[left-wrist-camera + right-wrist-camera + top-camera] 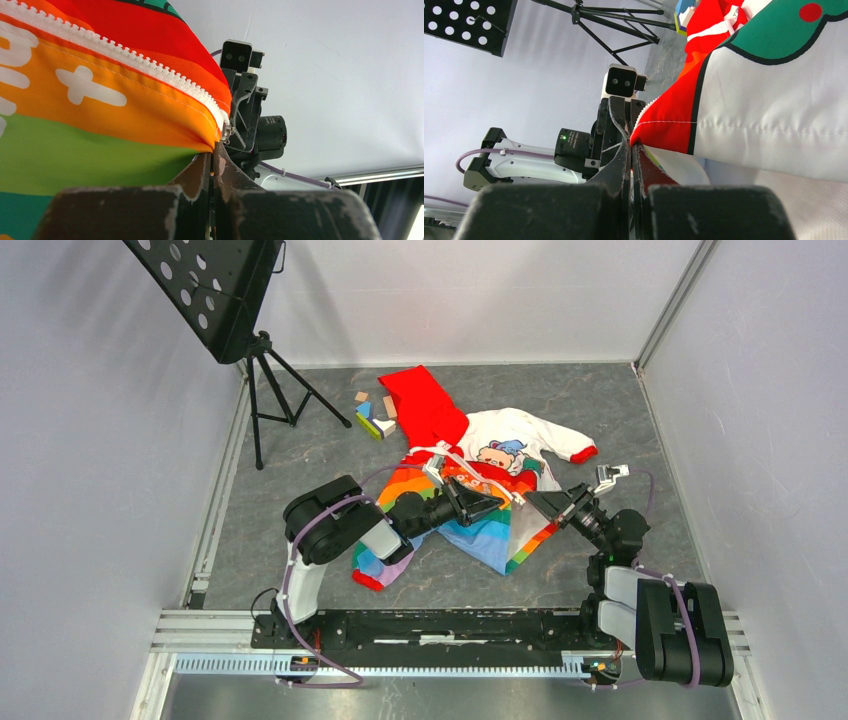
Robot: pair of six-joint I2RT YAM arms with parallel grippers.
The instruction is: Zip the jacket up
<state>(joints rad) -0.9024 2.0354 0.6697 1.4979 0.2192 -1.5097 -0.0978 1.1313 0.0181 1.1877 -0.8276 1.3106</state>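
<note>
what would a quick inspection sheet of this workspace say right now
surface: grey marbled table surface, bare around the jacket
job's things: jacket spread out, red hood on the far side, rainbow front lifted between the arms; white zipper shows one bare row of teeth
clutter: coloured wooden blocks beside the hood
grippers: left gripper shut on the jacket by the zipper's end; right gripper shut on the jacket's red edge
cables: purple cables along both arms, no snag seen
surroundings: black tripod stand carrying a perforated board; white walls
</note>
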